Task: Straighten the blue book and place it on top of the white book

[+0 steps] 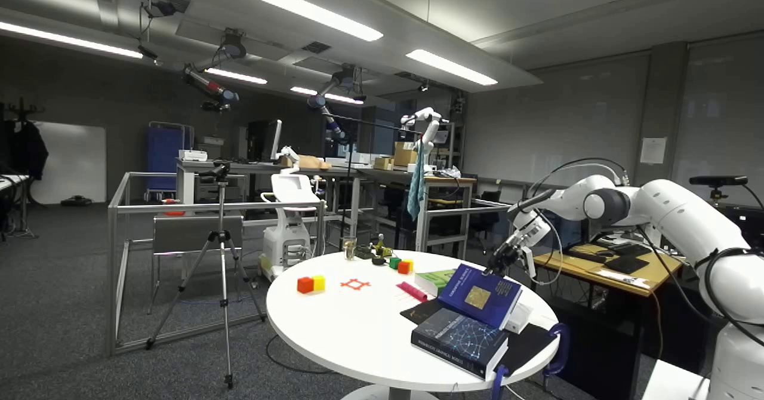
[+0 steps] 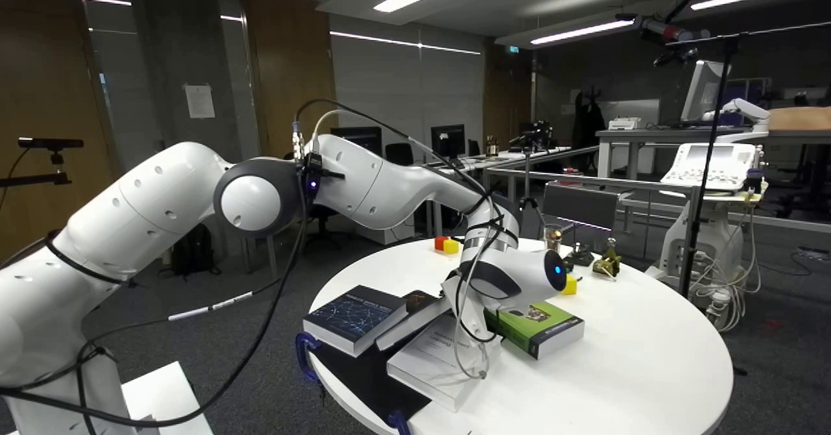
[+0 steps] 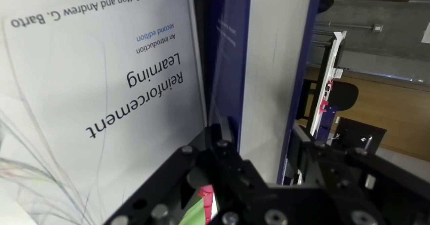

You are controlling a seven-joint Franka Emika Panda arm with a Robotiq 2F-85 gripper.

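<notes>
A: Quick, state of the fingers (image 3: 226,155)?

B: Closed on the blue book (image 1: 480,295). Wrist view's clear enough: one finger against each cover, pale page edge between them.

A: Blue book pose?

B: In the fingers, gripped at its upper edge. Tilted, sloping down and away from them. Cover with the gold square shows in an exterior view.

A: Bottom edge touching the tabletop (image 1: 352,346)?

B: Can't tell, it's hidden.

A: And the white book (image 2: 428,360)?

B: Lower than the fingers, lying flat, cover up. In the wrist view it's just left of them, "Reinforcement Learning" reading upside down. Blue's right beside it; contact unclear.

A: Next, the dark book (image 1: 459,340).

B: Lying flat, past the blue one's low end as you go from the fingers. Network of light lines on the cover.

A: That green book (image 2: 539,328)?

B: Flat too, near the fingers.

A: Cubes?

B: A red cube (image 1: 305,285) and a yellow cube (image 1: 319,282), side by side, well apart from the fingers, across the tabletop.
</notes>
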